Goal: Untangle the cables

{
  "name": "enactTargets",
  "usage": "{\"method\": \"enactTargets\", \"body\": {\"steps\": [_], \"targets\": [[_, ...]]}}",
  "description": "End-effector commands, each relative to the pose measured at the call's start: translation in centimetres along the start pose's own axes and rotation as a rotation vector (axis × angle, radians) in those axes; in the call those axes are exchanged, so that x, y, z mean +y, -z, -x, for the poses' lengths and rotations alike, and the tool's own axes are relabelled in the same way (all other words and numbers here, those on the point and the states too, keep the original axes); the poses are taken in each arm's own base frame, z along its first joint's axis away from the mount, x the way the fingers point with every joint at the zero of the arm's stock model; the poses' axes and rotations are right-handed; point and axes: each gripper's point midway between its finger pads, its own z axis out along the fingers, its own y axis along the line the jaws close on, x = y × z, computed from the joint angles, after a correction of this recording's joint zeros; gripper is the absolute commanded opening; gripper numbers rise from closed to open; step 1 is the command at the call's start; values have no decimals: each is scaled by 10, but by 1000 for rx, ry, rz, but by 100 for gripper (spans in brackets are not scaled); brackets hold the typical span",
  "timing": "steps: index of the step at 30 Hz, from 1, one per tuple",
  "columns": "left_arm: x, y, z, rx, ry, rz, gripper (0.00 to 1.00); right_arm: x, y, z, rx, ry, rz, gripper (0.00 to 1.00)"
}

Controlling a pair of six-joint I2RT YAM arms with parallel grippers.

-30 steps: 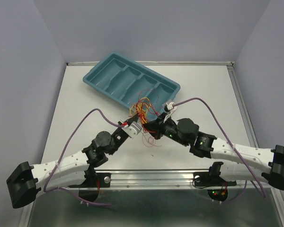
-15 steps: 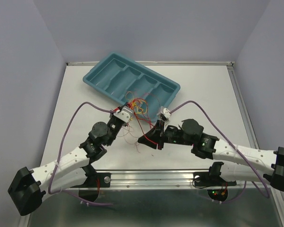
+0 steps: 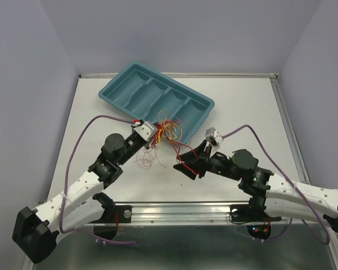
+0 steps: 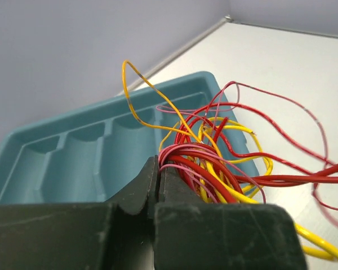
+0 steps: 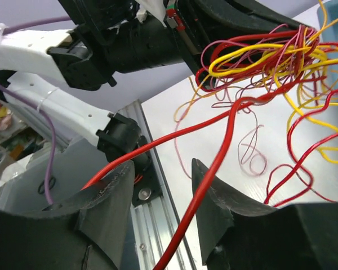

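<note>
Cables [image 3: 168, 130] bunched mid-frame, long axis slanting upper left to lower right. Left gripper [image 4: 159, 169] clamps bundle. Right gripper [image 5: 158, 188] parted, red strand [image 5: 232, 115] loose between.

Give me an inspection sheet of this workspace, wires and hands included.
Surface: white table, metal rail along its near edge.
Job's things: wires, red, yellow and pink, one tangle at the tray's near edge.
Clutter: teal tray, compartments look empty.
Hands: left hand shut on the wires; right hand open, a red wire passing between its fingers.
Cables: purple cables loop from both arms.
Surroundings: lavender walls.
</note>
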Motion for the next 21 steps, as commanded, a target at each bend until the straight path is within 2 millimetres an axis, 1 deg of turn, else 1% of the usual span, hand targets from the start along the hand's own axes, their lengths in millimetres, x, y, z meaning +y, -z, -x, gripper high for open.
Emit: {"method": "enactTargets", "body": {"steps": [1, 2, 4, 5, 6, 7, 8, 10, 12, 13, 17, 20, 21], "targets": [[-30, 6, 18, -6, 28, -212, 0, -8, -11, 13, -52, 33, -64, 54], [-42, 10, 22, -26, 30, -279, 0, -11, -14, 10, -45, 33, -73, 55], [-55, 15, 23, -42, 26, -355, 0, -18, -18, 6, -32, 34, -102, 57], [-70, 22, 23, -49, 27, -445, 0, -21, -18, 7, -39, 37, -115, 65], [-76, 26, 27, -63, 22, -486, 0, -23, -18, 6, -39, 38, -126, 69], [-89, 34, 27, -68, 23, -564, 0, -25, -18, 5, -41, 43, -136, 70], [-92, 39, 32, -87, 15, -588, 0, -25, -17, 6, -46, 45, -136, 71], [-97, 46, 33, -99, 14, -623, 0, -34, -16, 9, -67, 44, -186, 72], [-104, 55, 37, -125, 3, -667, 0, -37, -15, 9, -71, 46, -200, 72], [-107, 58, 36, -123, 5, -690, 0, -39, -15, 10, -76, 47, -211, 72], [-117, 68, 41, -142, 5, -763, 0, -37, -17, 6, -62, 43, -196, 74], [-124, 73, 40, -137, 14, -822, 0, -33, -20, 3, -56, 36, -167, 88], [-126, 72, 38, -130, 19, -828, 0, -29, -21, 6, -71, 38, -144, 88]]}}
